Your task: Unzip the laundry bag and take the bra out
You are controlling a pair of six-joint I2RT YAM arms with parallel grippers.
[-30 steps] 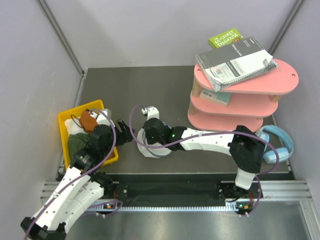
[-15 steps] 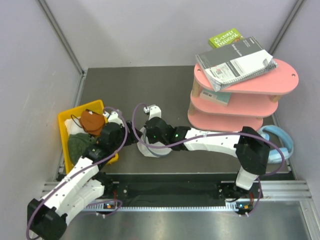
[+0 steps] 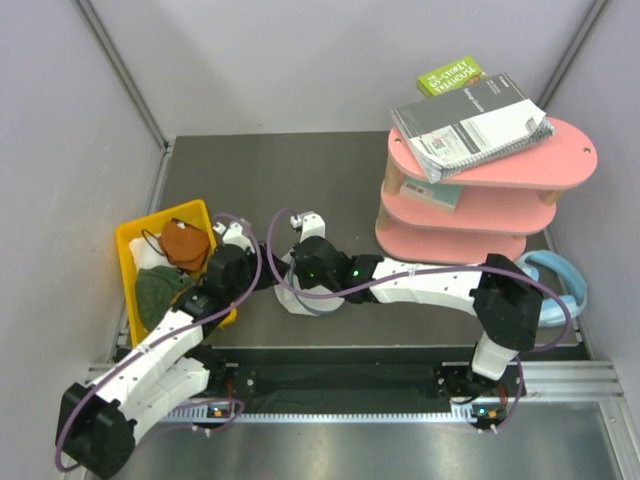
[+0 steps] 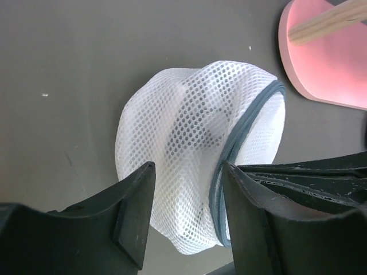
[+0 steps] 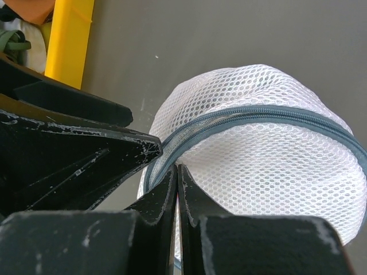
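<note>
Straddling laundry bag (image 4: 183,123) — left gripper (image 4: 188,175)

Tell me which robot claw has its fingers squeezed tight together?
The right gripper: its fingers are pressed together at the grey-blue zipper of the laundry bag. The left gripper has its fingers apart, either side of the bag.

**A:** Laundry bag (image 4: 189,132) reads white, a fine honeycomb mesh all over, and there's the grey-blue zipper (image 5: 258,114) line banding it.

**B:** Table (image 3: 300,170) is a flat dark grey.

**A:** Bright yellow bin (image 3: 126,255); rust-orange cloth (image 3: 185,243); dark green cloth (image 3: 155,290).

**B:** Salmon-pink shelf (image 3: 460,212), pale blue headphones (image 3: 565,280), lime-green book (image 3: 450,75) with white lettering, and a grey notebook (image 3: 470,120) with a white edge.
</note>
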